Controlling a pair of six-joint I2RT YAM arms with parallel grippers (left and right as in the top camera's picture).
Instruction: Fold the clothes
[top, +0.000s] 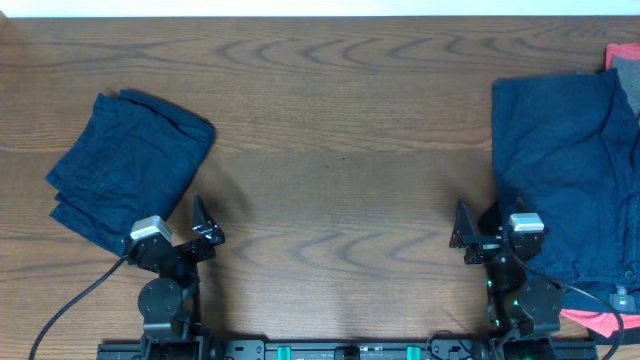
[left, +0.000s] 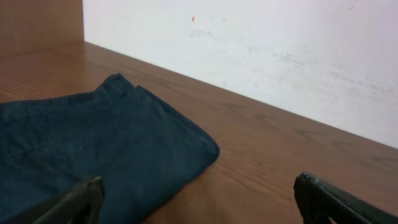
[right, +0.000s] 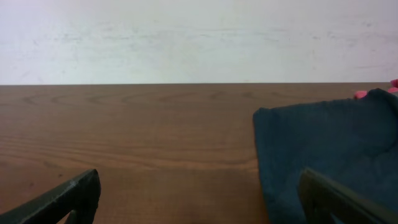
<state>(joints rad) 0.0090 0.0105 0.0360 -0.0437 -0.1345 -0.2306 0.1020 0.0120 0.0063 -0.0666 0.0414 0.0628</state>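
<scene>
**Both grippers open and empty, clothes at both table ends**

Your left gripper (top: 205, 228) has its jaws spread wide with nothing in them, just beside the folded navy garment (top: 130, 170) on the left of the table (top: 340, 150). Your right gripper (top: 468, 235) is also spread and empty, near the edge of the spread navy garment (top: 570, 170) at the right. Pink cloth (top: 592, 322) peeks out beside it.

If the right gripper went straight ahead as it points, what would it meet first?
The right gripper faces bare table up to the white wall. The navy garment lies ahead of one of its fingers and might brush it; depth unclear.
</scene>
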